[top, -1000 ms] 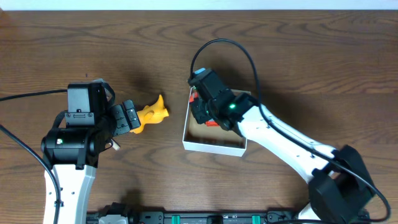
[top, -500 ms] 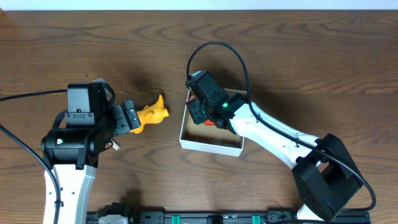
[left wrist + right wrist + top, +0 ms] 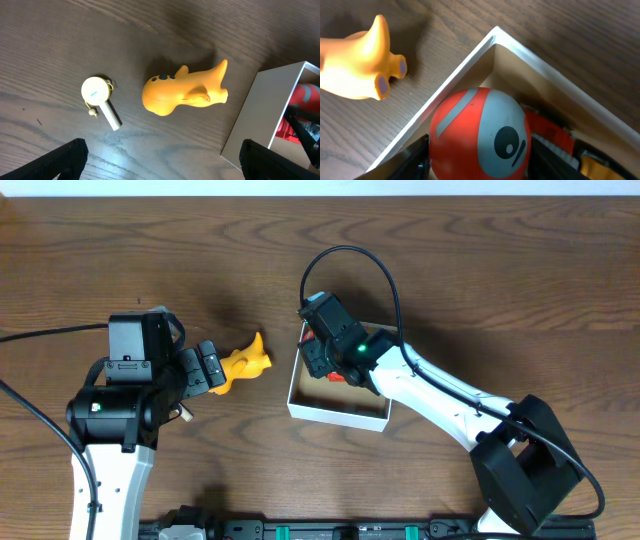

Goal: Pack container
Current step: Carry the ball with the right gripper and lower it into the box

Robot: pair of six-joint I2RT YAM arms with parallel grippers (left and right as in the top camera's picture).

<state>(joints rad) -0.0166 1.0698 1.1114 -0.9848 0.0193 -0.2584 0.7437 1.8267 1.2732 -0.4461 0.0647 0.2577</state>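
The table (image 3: 480, 270) is dark brown wood with a strong grain. A pale strip runs along the top edge of the overhead view, and little else of the room shows.

The container (image 3: 335, 418) sits near the middle of the overhead frame, its white front wall facing the bottom edge. The right arm reaches up to it from the lower right with a black cable (image 3: 350, 255) looping above. The right gripper (image 3: 483, 160) hangs over the box's upper-left corner. Its jaws stand apart on either side of a red and grey ball (image 3: 477, 132) that sits in that corner. Whether they press on the ball cannot be told.

The left gripper (image 3: 208, 368) is left of centre and spread wide, holding nothing. A yellow toy (image 3: 245, 363) lies on the table just to its right, between it and the container.

The left wrist view shows a small white round-headed object (image 3: 100, 100) with a short stem and a yellow cord, lying on the wood left of the yellow toy. In the overhead view the left arm mostly hides it. The right wrist view shows the tan inside walls of the box and another red piece (image 3: 547, 131) behind the ball, which the overhead view shows in part beside the gripper.
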